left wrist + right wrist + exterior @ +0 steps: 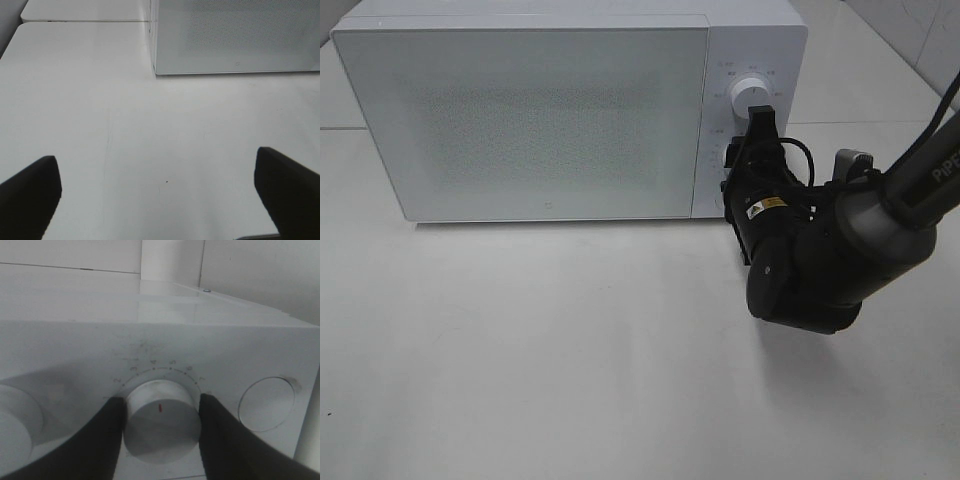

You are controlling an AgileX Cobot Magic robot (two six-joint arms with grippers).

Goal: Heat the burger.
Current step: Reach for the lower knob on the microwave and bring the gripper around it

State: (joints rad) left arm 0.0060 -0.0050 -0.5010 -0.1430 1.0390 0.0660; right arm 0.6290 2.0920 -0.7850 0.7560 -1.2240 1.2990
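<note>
1. The burger does not show in any view. The microwave [520,110] has its frosted white door [530,120] flat shut, and nothing can be made out through it, so I cannot tell where the burger is.
2. The microwave stands at the back of the white table [570,350]. Its control panel runs down the right-hand side of its front.
3. The right gripper [160,402] is up against that panel, with its arm reaching in from the microwave's right side.
4. Its two black fingers [107,435] are clamped on the lower dial [161,425], one pressing each side of the rim. The jaws stand about half apart with the dial filling the gap.
5. The dial's face carries a short red mark [160,408], and an arc of faint scale marks [160,368] is printed on the panel beside it.
6. The upper knob [752,93] sits just beyond the gripper's tip on the same panel, untouched. A round button [265,404] lies on the other side of the held dial.
7. The left gripper [157,192] hangs over bare table in front of the microwave door, well apart from it. Its jaws are spread wide and hold nothing.
</note>
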